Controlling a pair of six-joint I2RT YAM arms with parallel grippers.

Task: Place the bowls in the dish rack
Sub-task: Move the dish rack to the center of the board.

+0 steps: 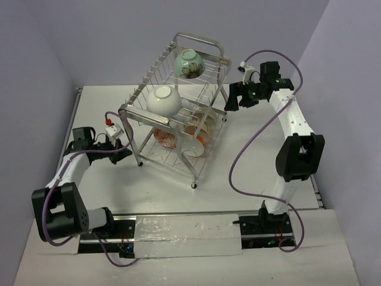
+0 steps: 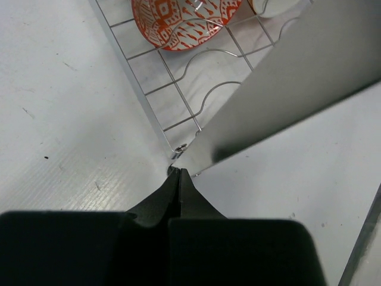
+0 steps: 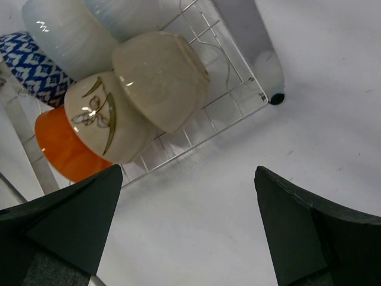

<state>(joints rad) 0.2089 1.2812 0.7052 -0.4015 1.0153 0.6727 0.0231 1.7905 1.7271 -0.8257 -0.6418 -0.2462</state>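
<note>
The silver wire dish rack stands mid-table. Its upper tier holds a pale mint green bowl and a white bowl. On the lower tier lie an orange-red patterned bowl and white bowls. My left gripper is shut on nothing, its tips right at the rack's lower corner, below the patterned bowl. My right gripper stands open beside the rack's right side, well above the table. A cream bowl and a flower-marked bowl lie just ahead of it.
In the right wrist view an orange bowl, a blue patterned bowl and a white bowl crowd the lower tier. The rack's foot rests on the table. A flat silver rack leg slants across the left wrist view.
</note>
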